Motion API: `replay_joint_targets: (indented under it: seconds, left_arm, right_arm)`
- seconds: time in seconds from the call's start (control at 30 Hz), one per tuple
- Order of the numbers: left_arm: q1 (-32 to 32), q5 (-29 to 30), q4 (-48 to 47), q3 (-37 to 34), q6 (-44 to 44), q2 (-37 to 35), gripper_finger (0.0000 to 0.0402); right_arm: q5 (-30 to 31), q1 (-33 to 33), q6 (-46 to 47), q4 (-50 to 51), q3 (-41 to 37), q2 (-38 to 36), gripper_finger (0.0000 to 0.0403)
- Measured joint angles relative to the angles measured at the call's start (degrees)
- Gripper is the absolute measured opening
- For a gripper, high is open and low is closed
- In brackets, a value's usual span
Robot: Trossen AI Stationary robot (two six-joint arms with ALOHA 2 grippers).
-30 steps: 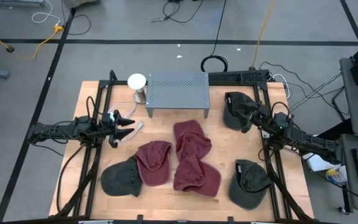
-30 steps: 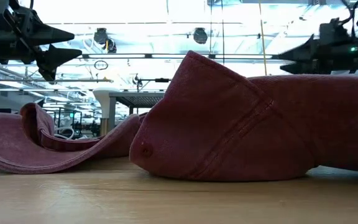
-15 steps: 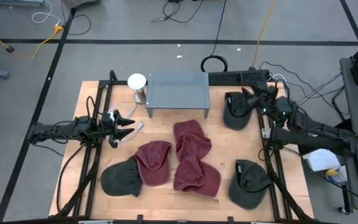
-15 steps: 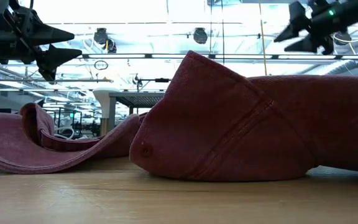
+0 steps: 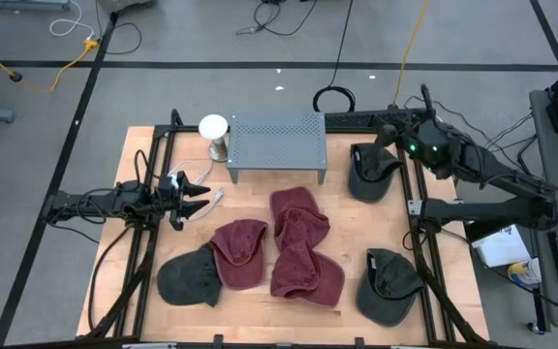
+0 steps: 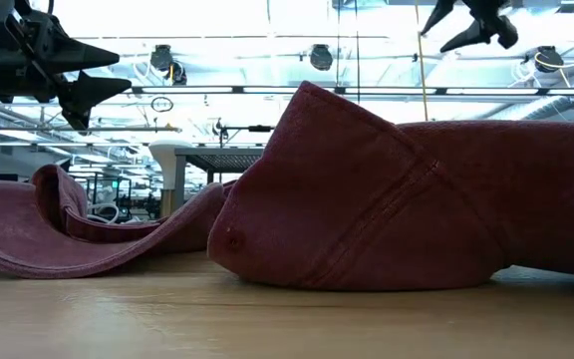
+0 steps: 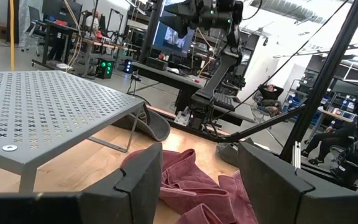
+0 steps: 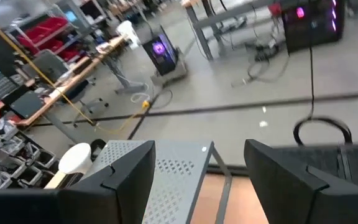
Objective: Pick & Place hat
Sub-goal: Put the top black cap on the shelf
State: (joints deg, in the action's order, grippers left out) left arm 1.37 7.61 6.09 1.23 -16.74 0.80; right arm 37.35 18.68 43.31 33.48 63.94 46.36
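Since a second ago, your right gripper (image 5: 395,134) has risen higher from above the dark green cap at the table's far right (image 5: 369,172) and swung up toward the far edge, leaving that cap where it lay; your left gripper (image 5: 204,194) has not stirred. Both sets of fingers stand spread and hold nothing: the right wrist view shows empty space between its dark fingers (image 8: 120,180), with the grey perforated metal stand (image 8: 166,163) beyond them, and the left wrist view shows the same over the red fabric below. Hats are scattered across the wooden table (image 5: 250,310): three crumpled maroon caps (image 5: 294,242) in the middle, a dark green cap at the near left (image 5: 187,276), another at the near right (image 5: 387,283), and the far-right one beside the stand. A white round-topped object (image 5: 213,127) stands just left of the stand. No hat is in hand, so the step appears to be choosing and approaching one. For a clean pick, bring the right gripper down over the crown of the far-right cap rather than its floppy brim, pinch a fold of fabric firmly, and lift straight before travelling, keeping clear of the stand's legs.
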Motion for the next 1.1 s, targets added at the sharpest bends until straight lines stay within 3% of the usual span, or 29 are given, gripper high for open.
replay_joint_targets:
  seconds: [0.37, 0.63, 0.83, 1.1]
  left_arm:
    - [-0.02, 0.00, -0.02, 0.02, -0.01, 0.00, 0.0214]
    - [-0.04, 0.00, 0.00, 0.01, -0.01, 0.00, 0.0214]
    - [-0.04, -0.01, 0.00, 0.00, 0.01, 0.00, 0.0214]
    - [-0.04, -0.01, 0.00, 0.00, -0.01, 0.00, 0.0214]
  right_arm:
    - [-2.40, 0.25, 20.62, 15.96, 13.27, 14.56, 0.0242]
    - [-19.48, 4.08, 31.88, 24.18, 14.23, 21.23, 0.0242]
    - [-28.75, 5.83, 33.31, 30.94, 14.23, 25.53, 0.0242]
    - [-31.66, 7.97, 34.00, 33.68, 14.21, 27.89, 0.0242]
